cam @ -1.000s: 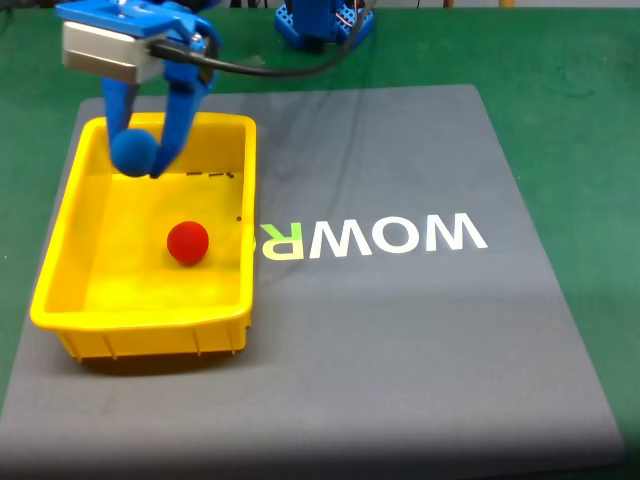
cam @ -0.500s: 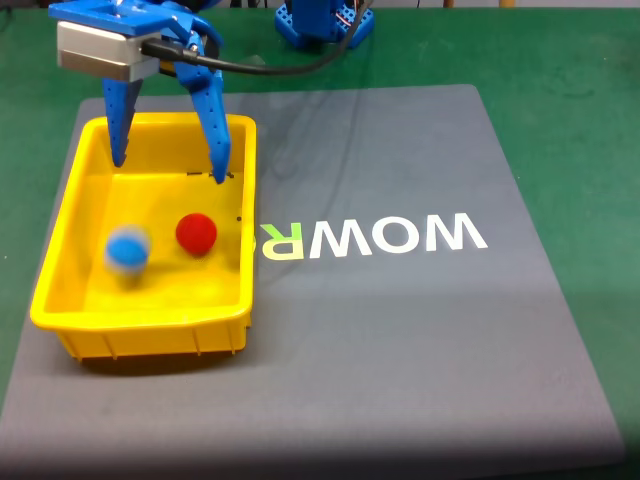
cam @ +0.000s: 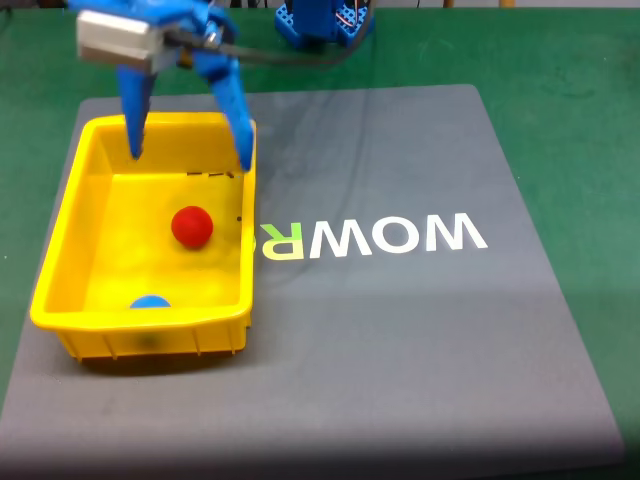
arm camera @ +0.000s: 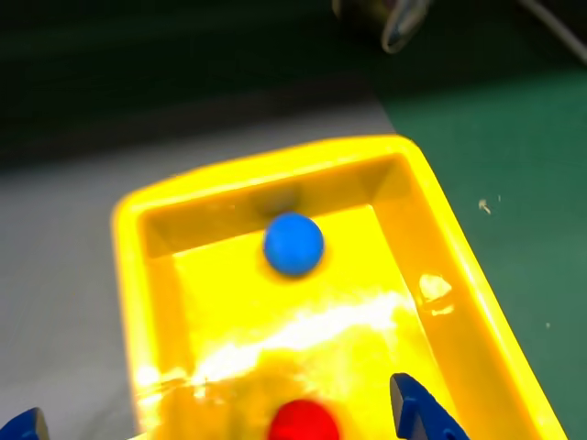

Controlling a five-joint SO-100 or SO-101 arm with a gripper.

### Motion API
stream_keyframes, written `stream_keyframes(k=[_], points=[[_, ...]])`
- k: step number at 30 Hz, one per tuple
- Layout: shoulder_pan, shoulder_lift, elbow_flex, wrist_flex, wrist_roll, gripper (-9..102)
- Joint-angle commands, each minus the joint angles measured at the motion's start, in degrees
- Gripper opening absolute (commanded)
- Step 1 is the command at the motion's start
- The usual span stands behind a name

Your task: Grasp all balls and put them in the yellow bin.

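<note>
The yellow bin stands at the left of the grey mat in the fixed view. The red ball lies in the middle of its floor. The blue ball rests against the bin's near wall, half hidden by the rim. My blue gripper hangs open above the bin's far end, nothing between its fingers. In the wrist view the blue ball sits near the bin's end wall, the red ball is at the bottom edge, and one fingertip shows at each lower corner.
A grey mat with the letters WOWR covers most of the green table. The arm's blue base stands at the back, with a black cable running to the gripper.
The gripper let go of the blue ball, which dropped into the bin and rolled to the near wall. The open gripper has risen and shifted slightly right. The red ball barely moved.
</note>
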Motion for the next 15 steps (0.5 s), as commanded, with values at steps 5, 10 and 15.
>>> stream_keyframes(k=[5, 10, 15], points=[[-10.6, 25.5, 10.0, 7.3, 2.5, 42], [-19.8, 51.5, 35.0, 7.6, 1.6, 40], [-22.3, 78.4, 64.7, 8.2, -3.7, 36]])
